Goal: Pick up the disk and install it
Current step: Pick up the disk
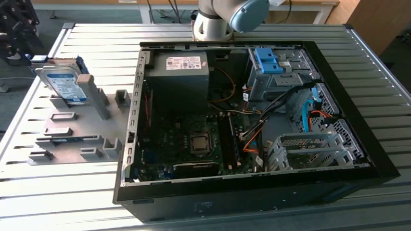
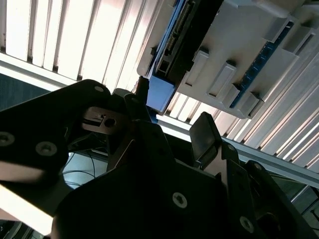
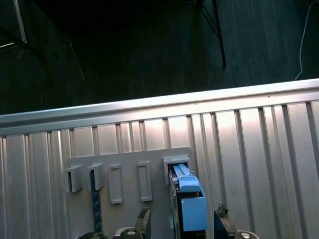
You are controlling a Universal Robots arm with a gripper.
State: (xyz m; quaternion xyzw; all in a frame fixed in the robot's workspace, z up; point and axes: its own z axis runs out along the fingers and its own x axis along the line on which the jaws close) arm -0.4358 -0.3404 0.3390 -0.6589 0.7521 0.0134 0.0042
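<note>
Reaching step: the jaws are hanging spread beside the disk [image 3: 191, 204] (upright in its holder [image 3: 127, 158]); grabbing needs moving sideways towards it.

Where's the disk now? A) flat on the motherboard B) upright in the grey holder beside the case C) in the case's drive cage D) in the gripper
B: the disk stands on edge in the grey holder, outside the open case, on the exterior view's left.
</note>
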